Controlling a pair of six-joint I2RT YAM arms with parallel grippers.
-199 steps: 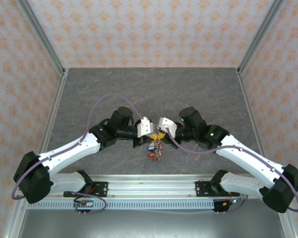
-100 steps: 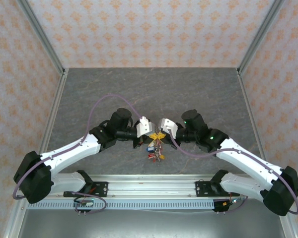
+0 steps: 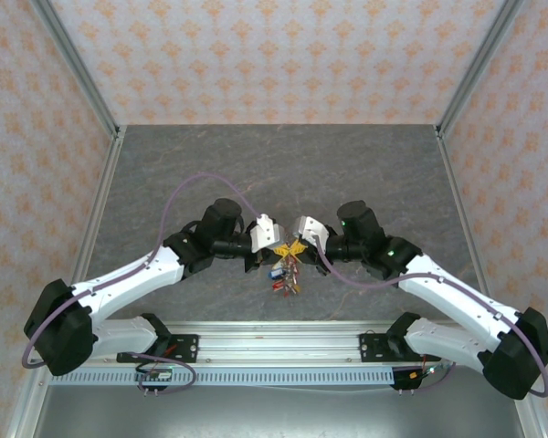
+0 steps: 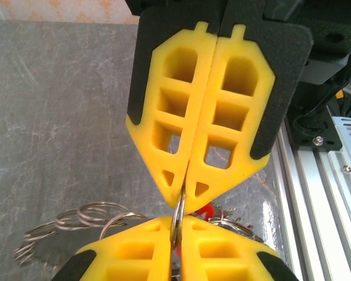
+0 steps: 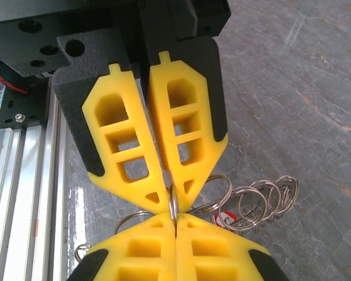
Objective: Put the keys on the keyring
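Note:
My two grippers meet tip to tip above the middle of the table. The left gripper (image 3: 280,245) (image 4: 185,198) is starting to open at the edge of a thin metal keyring (image 4: 178,221). From the opposite side the right gripper (image 3: 300,245) (image 5: 171,202) is shut on the same keyring (image 5: 172,205). The ring stands edge-on between the yellow fingertips, most of it hidden by them. The keys (image 3: 284,275), with red and blue tags, hang in a bunch under the tips. A red tag (image 4: 207,210) (image 5: 229,220) and several small wire rings (image 5: 258,201) (image 4: 82,220) dangle beside the tips.
The grey stone-patterned table (image 3: 274,164) lies below the hanging bunch. An aluminium rail (image 3: 274,351) runs along the near edge by the arm bases. Patterned walls close off the back and both sides.
The right arm has shifted slightly and its tips have drawn in against the left gripper's tips. The bunch of keys still hangs in the same place.

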